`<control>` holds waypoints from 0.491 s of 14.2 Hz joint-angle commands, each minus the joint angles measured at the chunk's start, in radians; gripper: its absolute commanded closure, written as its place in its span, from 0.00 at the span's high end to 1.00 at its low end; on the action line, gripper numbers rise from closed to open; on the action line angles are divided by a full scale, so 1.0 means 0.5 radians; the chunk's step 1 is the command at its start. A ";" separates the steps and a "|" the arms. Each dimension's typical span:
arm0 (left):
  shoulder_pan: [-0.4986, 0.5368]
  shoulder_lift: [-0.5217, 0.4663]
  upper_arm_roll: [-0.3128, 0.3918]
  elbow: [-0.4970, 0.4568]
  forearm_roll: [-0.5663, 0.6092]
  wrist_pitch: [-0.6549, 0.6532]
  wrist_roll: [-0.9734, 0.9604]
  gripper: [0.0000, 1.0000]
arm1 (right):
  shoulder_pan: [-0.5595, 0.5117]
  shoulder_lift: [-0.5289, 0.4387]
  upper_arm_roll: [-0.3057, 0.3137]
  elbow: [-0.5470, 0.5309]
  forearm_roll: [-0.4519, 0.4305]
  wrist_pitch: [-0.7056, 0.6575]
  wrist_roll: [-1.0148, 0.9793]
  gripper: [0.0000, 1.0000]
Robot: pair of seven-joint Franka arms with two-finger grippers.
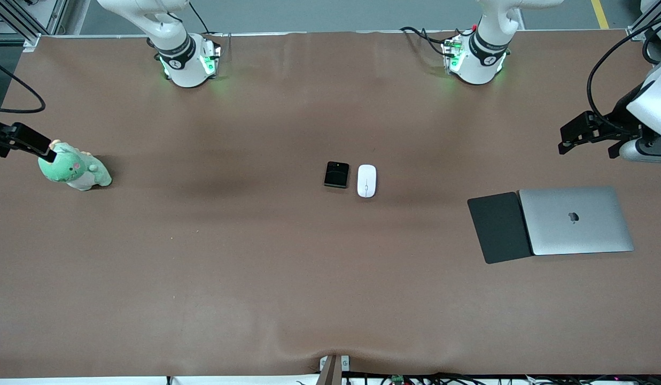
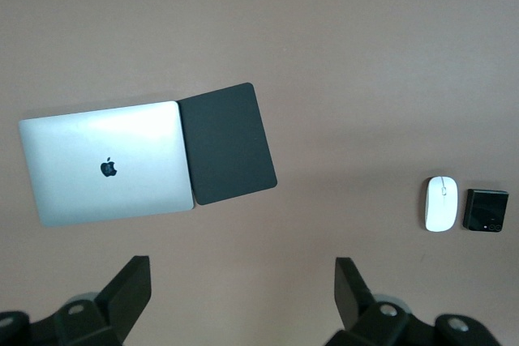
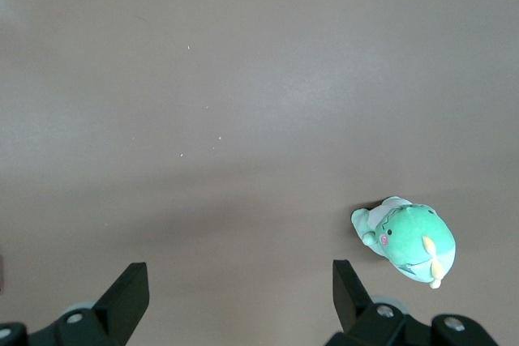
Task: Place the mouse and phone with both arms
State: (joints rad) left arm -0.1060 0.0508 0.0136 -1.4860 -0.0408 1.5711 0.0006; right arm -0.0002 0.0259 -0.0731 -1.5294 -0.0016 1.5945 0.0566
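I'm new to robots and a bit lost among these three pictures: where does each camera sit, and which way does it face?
Front view: high across the table, facing both arms' bases; the phone and mouse lie mid-table.
Left wrist view: on the left arm, looking down on laptop, mouse pad, mouse and phone; left gripper fingers open.
Right wrist view: on the right arm, above the green plush toy; right gripper fingers open.
Front and left wrist views share laptop, pad, mouse, phone.

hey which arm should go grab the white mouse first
Left, probably. The mouse lies on the left arm's side of the phone, and the open left gripper already sees both. The open right gripper hangs by the green plush toy.
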 commanded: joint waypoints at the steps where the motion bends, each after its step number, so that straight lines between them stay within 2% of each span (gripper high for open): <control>1: 0.000 -0.006 0.007 0.018 -0.056 0.005 -0.007 1.00 | -0.024 -0.003 0.017 0.003 -0.031 -0.004 0.007 1.00; 7: 0.003 -0.013 0.007 0.018 -0.053 0.002 0.002 1.00 | -0.027 -0.003 0.011 0.003 -0.037 -0.004 0.010 1.00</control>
State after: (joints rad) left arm -0.1057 0.0507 0.0139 -1.4842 -0.0444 1.5712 0.0001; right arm -0.0004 0.0265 -0.0754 -1.5294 -0.0051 1.5945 0.0566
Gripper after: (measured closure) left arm 0.000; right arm 0.000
